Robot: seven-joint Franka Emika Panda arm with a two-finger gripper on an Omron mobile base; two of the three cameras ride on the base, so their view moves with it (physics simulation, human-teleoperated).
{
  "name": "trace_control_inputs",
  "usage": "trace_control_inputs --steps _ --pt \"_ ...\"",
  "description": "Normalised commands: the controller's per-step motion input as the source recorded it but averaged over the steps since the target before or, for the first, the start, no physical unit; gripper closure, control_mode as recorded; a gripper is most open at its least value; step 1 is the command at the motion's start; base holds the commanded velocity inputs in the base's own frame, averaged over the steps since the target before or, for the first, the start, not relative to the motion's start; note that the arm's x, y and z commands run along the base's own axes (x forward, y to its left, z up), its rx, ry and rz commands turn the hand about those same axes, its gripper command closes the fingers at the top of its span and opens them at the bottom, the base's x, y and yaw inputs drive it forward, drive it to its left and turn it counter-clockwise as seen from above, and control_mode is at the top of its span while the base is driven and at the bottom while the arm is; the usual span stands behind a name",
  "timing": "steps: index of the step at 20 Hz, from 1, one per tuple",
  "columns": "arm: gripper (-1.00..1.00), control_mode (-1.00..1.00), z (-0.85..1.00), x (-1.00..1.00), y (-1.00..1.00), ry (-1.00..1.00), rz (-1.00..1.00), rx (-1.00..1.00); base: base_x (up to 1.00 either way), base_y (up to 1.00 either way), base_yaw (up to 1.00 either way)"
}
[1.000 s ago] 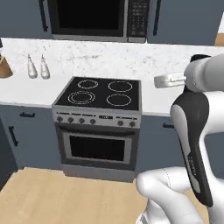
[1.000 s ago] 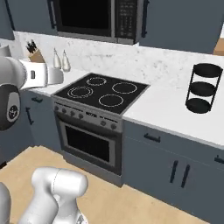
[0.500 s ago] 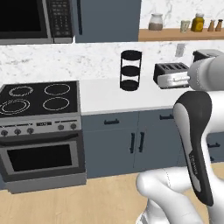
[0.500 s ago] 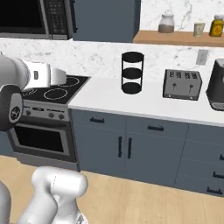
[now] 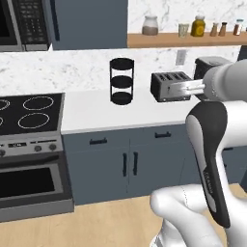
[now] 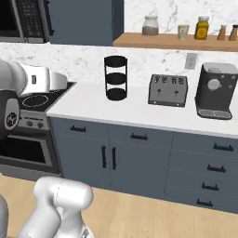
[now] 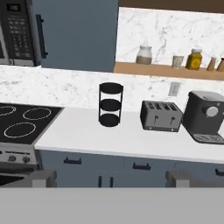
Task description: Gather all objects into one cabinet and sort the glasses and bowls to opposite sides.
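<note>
1. The hand view looks along the pincer [image 7: 111,178]. Its two finger tips [image 7: 41,177] stand far apart at the bottom corners with nothing between them, so it is released and holds nothing.
2. Ahead of the pincer and high to its left hangs the cabinet [image 7: 78,35], its flat door closed. The black bar handle [image 7: 40,33] has its long axis upright, near the door's left edge beside the microwave [image 7: 15,30].
3. Ahead and high to the pincer's right, the cream mug [image 7: 177,61] stands upright on the wooden shelf [image 7: 144,68], between a lidded glass jar [image 7: 144,55] and a yellow jar [image 7: 194,59]. It is too small to tell which way its side handle points.
4. Straight ahead of the pincer, on the white worktop [image 7: 87,131], a black three-tier stand [image 7: 110,105] stands upright. A toaster [image 7: 161,116] is to its right and a coffee machine [image 7: 205,117] further right.
5. The right base view takes in the coffee machine whole, along with the drawers [image 6: 216,167] below it. In the left base view the arm covers part of that machine.
6. Both base views show the hand level at about worktop height, well apart from the cabinet and the mug.
7. The left base view also takes in the stove [image 5: 29,108], to the pincer's left.
</note>
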Motion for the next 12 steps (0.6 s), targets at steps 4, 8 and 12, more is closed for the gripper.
trace_control_inputs --steps 4,8,12 --pt "-1.00 1.00 0.00 0.00 0.00 0.00 0.00 0.00 0.61 -0.97 -0.04" --pt "-1.00 1.00 0.00 0.00 0.00 0.00 0.00 0.00 0.97 -0.58 -0.14" --pt "-1.00 1.00 0.00 0.00 0.00 0.00 0.00 0.00 0.99 -0.41 -0.13"
